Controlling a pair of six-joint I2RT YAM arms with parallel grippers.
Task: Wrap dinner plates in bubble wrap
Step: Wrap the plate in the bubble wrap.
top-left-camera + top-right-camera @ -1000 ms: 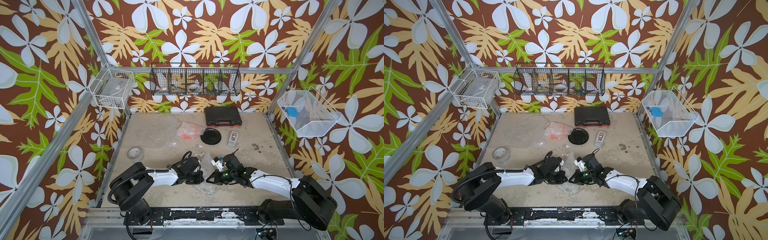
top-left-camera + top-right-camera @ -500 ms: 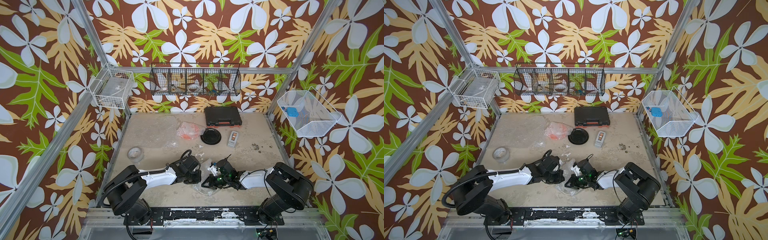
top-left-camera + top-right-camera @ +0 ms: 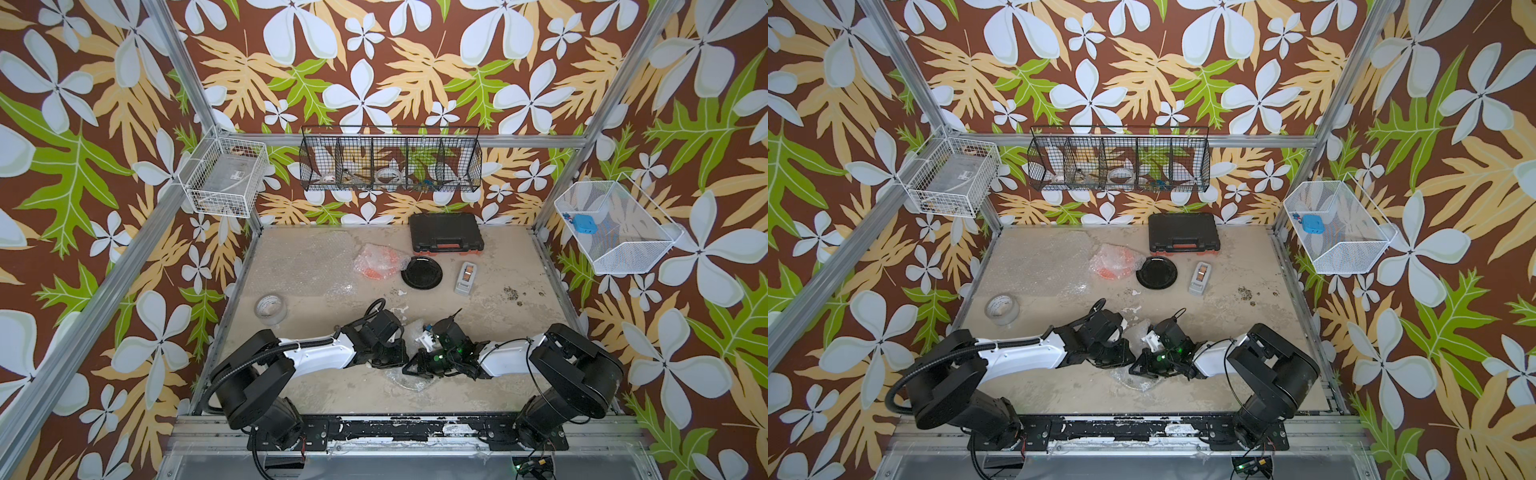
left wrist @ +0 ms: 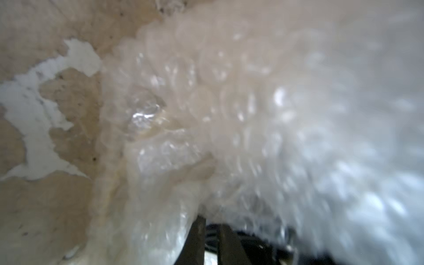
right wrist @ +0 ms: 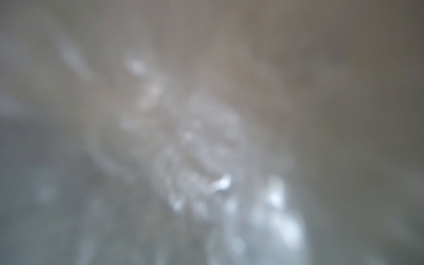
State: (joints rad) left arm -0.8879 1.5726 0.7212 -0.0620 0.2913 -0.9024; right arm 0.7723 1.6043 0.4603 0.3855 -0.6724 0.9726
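Both grippers meet low over a crumpled bundle of bubble wrap (image 3: 415, 332) (image 3: 1138, 332) near the table's front middle. My left gripper (image 3: 392, 359) (image 4: 211, 229) has its fingers a slit apart, tips buried in the wrap (image 4: 229, 114). My right gripper (image 3: 415, 368) lies against the bundle; its wrist view is filled with blurred wrap (image 5: 206, 160) and shows no fingers. Farther back, an orange dinner plate (image 3: 376, 262) sits bundled in wrap beside a bare black plate (image 3: 421, 272). A flat sheet of wrap (image 3: 307, 262) lies at the back left.
A whitish tape roll (image 3: 271, 309) lies at the left edge. A grey tape dispenser (image 3: 465, 277) and a black case (image 3: 446, 237) sit toward the back right. Wire baskets (image 3: 390, 166) hang on the walls.
The right arm has folded back, its elbow rising at the front right, and its gripper has drawn in toward the left one. The left gripper has barely moved.
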